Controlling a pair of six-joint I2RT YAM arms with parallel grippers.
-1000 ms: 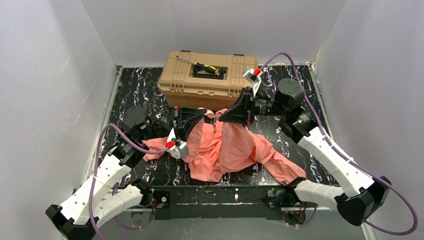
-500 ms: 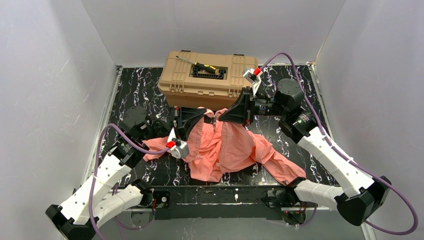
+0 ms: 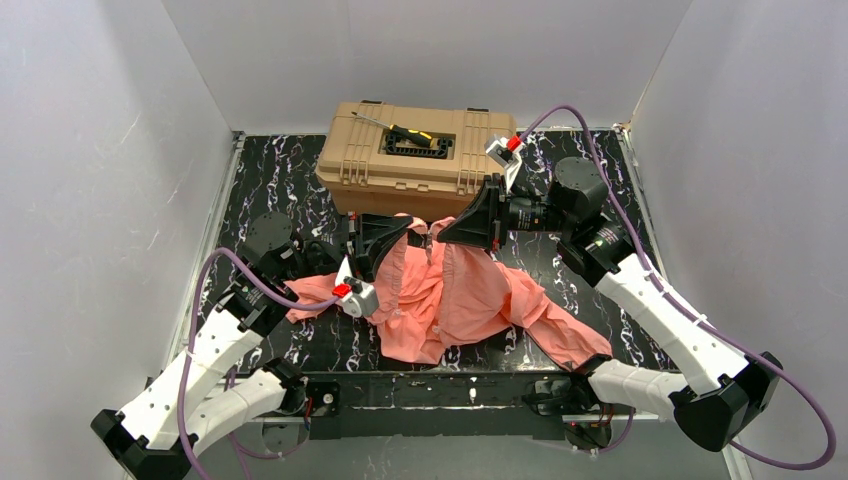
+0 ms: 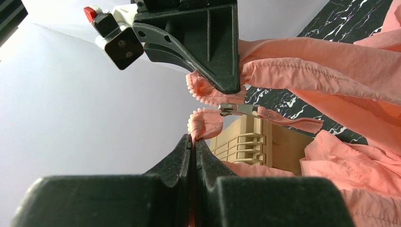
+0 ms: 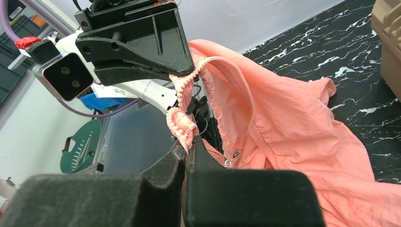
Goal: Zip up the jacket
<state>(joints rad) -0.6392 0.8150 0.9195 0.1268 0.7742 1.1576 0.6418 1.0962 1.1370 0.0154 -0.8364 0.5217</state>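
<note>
1. The jacket lies crumpled on the table just in front of the toolbox. Its upper end is lifted toward the box, and a sleeve trails away from the box on each side.
2. My left gripper is clamped tight on one zipper edge of the jacket. The pink teeth bunch out just above its closed tips.
3. My right gripper is pinched down the same way on the other zipper edge, with a frilled bit of tape sticking up from between its fingers.
4. The two grippers meet nose to nose just in front of the toolbox's near wall. Their tips are near each other but apart, and the raised fabric hangs between them.
5. The slider sits in the gap between the two pinched edges, just beside the right gripper's tip. In the left wrist view the toolbox is behind it.
6. The two toothed edges are apart where I hold them, so the front is not zipped there.
</note>
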